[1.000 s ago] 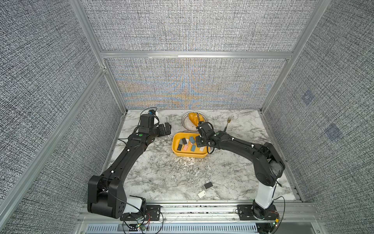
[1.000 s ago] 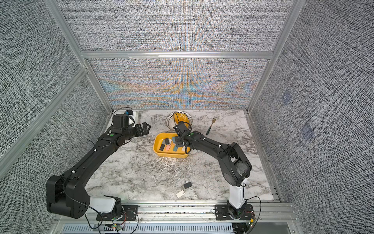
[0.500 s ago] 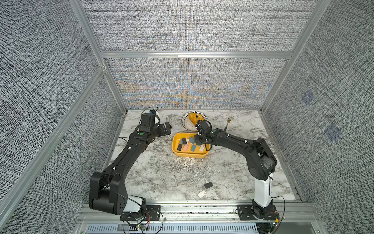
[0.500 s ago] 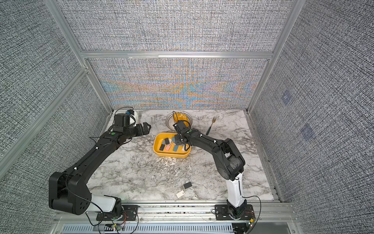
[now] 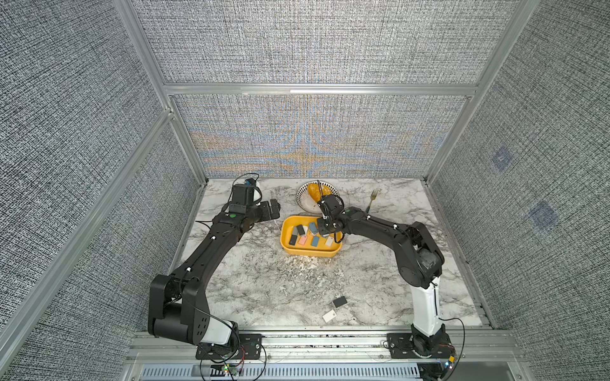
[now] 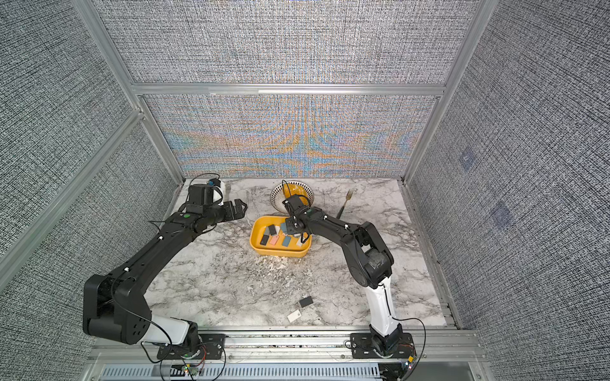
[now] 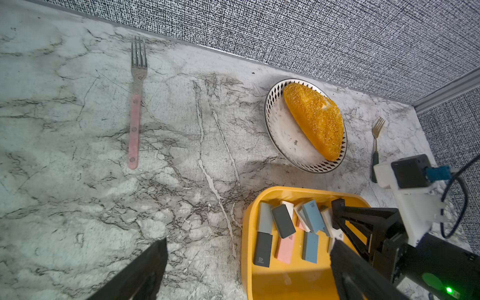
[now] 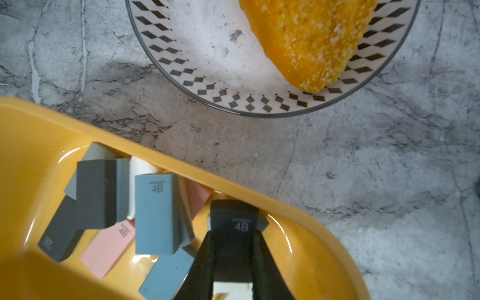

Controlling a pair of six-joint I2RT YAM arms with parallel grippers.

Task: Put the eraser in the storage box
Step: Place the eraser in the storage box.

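Counted: 1 yellow storage box (image 5: 307, 253), 1 patterned plate (image 7: 288, 135) carrying 1 piece of bread (image 7: 314, 119), and 2 forks, a pink-handled fork (image 7: 135, 114) and a dark-handled fork (image 7: 374, 145). 2 erasers lie on the worktop (image 5: 264, 280) near its front edge, a black eraser (image 5: 339, 301) and a white eraser (image 5: 330, 316), close together. At least 8 loose erasers (image 8: 155, 213) in grey, black, blue, pink and white sit inside the box, overlapping, so an exact count cannot be told.

The worktop is white marble with grey veins. Grey woven panels (image 5: 297, 49) in aluminium framing enclose it on 3 sides.

The right hand (image 8: 235, 233) is clenched on a dark grey eraser (image 8: 237, 215) stamped 4B, pinched between both fingers. It hangs inside the box's outline, just beside the rim that faces the plate, over a white eraser. Whether it touches anything below cannot be told.

The left hand (image 6: 243, 208) is released, fingers spread wide around nothing, above bare worktop beside the box.
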